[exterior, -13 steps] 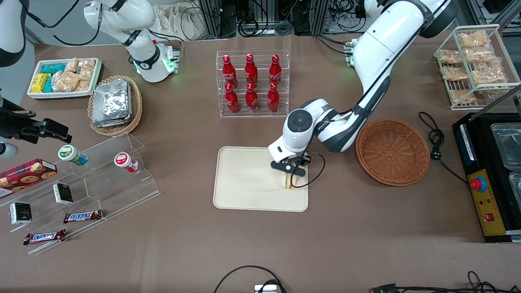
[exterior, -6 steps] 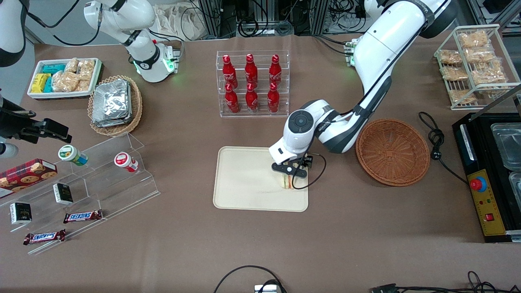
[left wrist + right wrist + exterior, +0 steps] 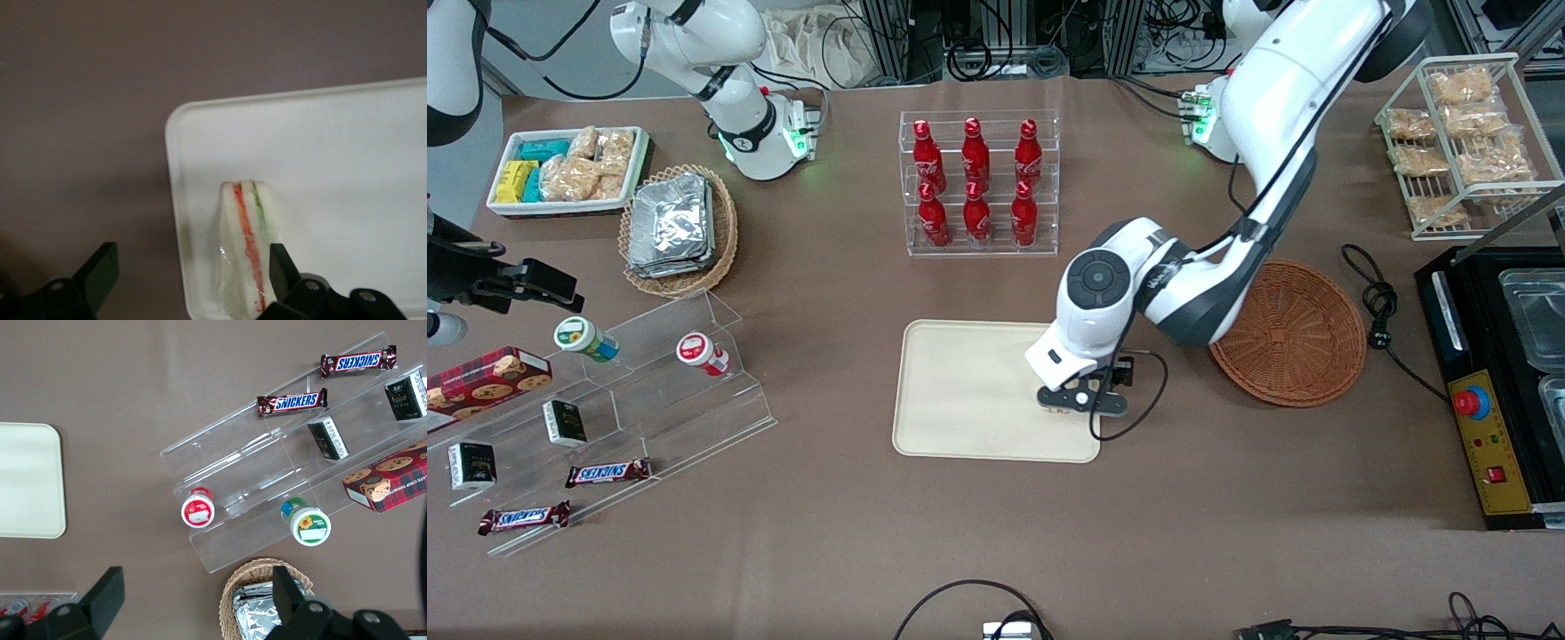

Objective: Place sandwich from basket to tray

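One sandwich [image 3: 245,250] lies on the cream tray [image 3: 969,391], close to the tray's edge at the working arm's end; in the left wrist view its white bread shows a red and a green filling line running lengthwise. The pincer [image 3: 1082,402] hangs directly above it, over that same end of the tray, and its two fingers [image 3: 283,267] are spread wide apart and hold nothing: one finger stands just beside the sandwich over the tray, the other over the bare brown tabletop [image 3: 996,533] off the tray's edge. From the front the sandwich is almost wholly hidden under the pincer. One reddish-brown basket [image 3: 1294,333] sits on the tabletop beside the tray, toward the working arm's end, with nothing in it and partly covered by the arm. Farther from the front camera than the tray stands a clear rack with six red bottles [image 3: 976,182], three in each of two rows. Toward the parked arm's end lie one tan basket of foil packets [image 3: 676,229], one white tray of snack packets [image 3: 567,169], and a clear stepped stand [image 3: 649,391] with two Snickers bars [image 3: 609,472] on it.
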Controlling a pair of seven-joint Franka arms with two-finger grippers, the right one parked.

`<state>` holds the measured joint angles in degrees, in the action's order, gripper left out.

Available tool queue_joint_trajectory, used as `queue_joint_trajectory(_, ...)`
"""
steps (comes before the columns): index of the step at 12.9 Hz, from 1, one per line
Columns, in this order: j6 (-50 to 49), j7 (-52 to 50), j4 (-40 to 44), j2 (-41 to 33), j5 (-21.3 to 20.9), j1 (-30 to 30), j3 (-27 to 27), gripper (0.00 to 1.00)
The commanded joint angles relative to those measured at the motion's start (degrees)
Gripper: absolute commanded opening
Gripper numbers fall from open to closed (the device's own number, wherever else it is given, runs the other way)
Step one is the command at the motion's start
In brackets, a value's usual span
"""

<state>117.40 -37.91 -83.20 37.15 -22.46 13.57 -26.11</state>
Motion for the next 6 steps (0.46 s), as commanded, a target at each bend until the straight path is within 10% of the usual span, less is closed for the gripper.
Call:
queue_joint_trajectory(1, -5.2, -1.3, 3.7, -2.2, 0.9, -2.7, 0.0, 1.0)
queue_joint_trajectory(6, -13.6, -0.3, 3.7, -8.8, 1.7, -10.3, -0.2, 1.0)
